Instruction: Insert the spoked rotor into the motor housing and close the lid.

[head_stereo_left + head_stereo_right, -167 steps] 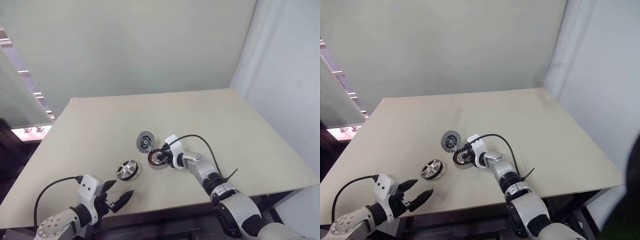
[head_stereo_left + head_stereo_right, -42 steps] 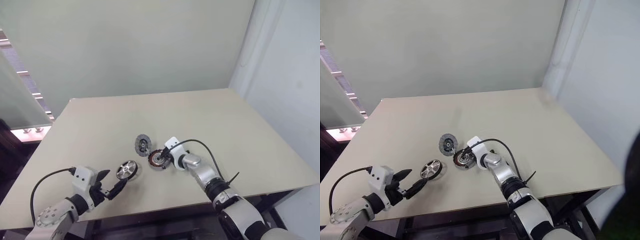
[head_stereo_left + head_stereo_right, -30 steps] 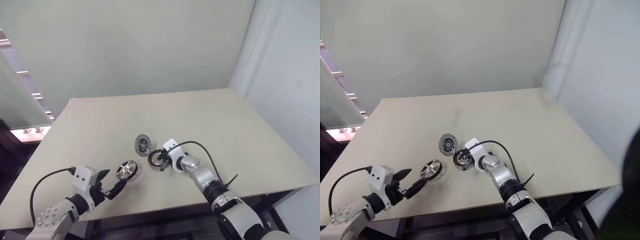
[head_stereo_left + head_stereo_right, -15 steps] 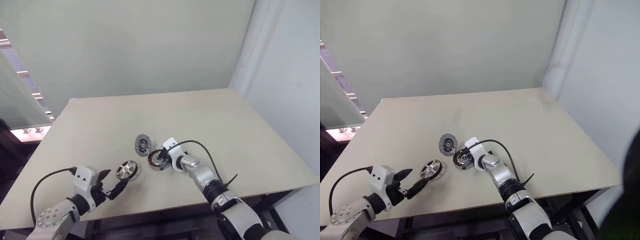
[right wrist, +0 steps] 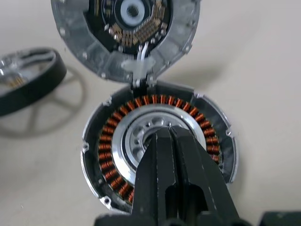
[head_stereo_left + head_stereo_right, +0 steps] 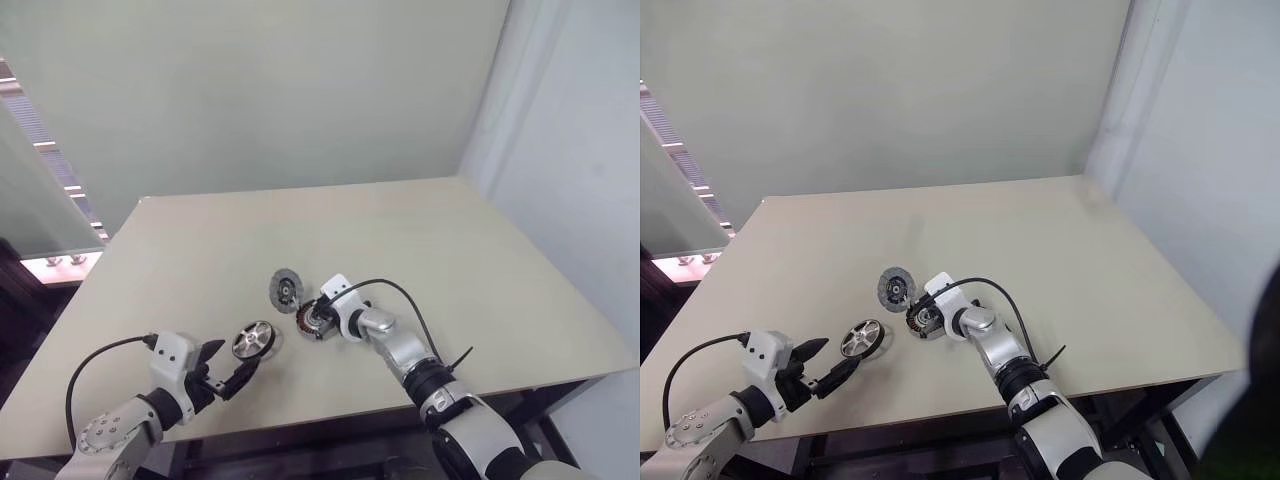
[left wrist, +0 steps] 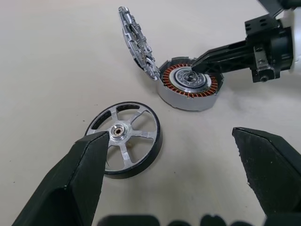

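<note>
The spoked rotor (image 7: 123, 139), a shiny wheel with a dark rim, lies flat on the table. My left gripper (image 6: 232, 362) is open just short of it, one finger (image 7: 80, 174) on either side of its near edge, touching nothing. The motor housing (image 7: 189, 83) shows its ring of copper windings, with nothing in the cup. The lid (image 7: 137, 41) stands tilted up from the housing's far rim, its inner face showing. My right gripper (image 5: 168, 134) is shut, its tips resting on the housing's silver centre hub.
The beige table (image 6: 450, 260) stretches bare behind and to the right of the parts. Its front edge runs close under both arms. A black cable (image 6: 400, 290) loops over my right wrist. A wall stands behind the table and a glass panel at far left.
Since the earliest frames my left gripper has come forward to the rotor. Over the last second neither arm nor any part has visibly moved.
</note>
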You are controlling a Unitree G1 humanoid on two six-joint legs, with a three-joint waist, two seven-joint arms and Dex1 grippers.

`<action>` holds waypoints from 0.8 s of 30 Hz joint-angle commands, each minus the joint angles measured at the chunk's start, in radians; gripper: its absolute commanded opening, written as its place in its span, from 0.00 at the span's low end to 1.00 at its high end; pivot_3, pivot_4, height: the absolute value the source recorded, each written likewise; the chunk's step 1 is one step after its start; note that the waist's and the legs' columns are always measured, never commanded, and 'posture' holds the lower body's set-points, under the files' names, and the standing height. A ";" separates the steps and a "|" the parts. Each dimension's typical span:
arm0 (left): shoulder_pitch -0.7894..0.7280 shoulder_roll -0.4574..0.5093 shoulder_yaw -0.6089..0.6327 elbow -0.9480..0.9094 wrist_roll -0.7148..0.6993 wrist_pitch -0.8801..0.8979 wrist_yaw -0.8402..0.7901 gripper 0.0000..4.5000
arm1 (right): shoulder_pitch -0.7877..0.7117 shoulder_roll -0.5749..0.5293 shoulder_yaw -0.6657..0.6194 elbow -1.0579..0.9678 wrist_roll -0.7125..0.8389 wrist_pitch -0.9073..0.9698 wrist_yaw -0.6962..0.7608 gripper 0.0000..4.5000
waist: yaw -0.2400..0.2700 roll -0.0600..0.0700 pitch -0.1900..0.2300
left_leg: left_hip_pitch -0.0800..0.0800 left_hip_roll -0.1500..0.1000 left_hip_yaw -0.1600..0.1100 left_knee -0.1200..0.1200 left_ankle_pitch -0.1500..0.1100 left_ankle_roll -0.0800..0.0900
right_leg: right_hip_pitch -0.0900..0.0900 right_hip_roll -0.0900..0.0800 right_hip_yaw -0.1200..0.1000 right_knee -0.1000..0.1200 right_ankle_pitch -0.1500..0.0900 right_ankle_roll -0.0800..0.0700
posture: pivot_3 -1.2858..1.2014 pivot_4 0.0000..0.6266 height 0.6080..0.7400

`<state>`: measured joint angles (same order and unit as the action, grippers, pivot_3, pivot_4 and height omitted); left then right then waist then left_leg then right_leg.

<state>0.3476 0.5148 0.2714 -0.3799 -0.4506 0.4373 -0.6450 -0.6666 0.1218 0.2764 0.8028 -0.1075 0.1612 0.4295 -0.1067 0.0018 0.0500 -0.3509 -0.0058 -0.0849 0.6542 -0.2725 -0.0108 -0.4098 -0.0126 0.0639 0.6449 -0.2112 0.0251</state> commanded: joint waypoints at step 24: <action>-0.042 0.009 0.001 0.088 0.023 -0.092 -0.051 1.00 | -0.028 0.020 -0.021 -0.093 0.029 0.000 0.027 0.01 | 0.000 -0.001 0.000 | 0.000 0.000 0.000 -0.001 0.000 0.000 | 0.000 0.000 0.000 0.000 0.000 0.000 | 0.52 0.00 1.00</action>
<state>0.3155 0.5155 0.2599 -0.2792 -0.4288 0.3647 -0.6944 -0.6655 0.1302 0.2632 0.7475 -0.0939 0.1884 0.4542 -0.1067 0.0011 0.0495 -0.3508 -0.0058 -0.0849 0.6534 -0.2725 -0.0108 -0.4102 -0.0126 0.0640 0.6449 -0.2110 0.0254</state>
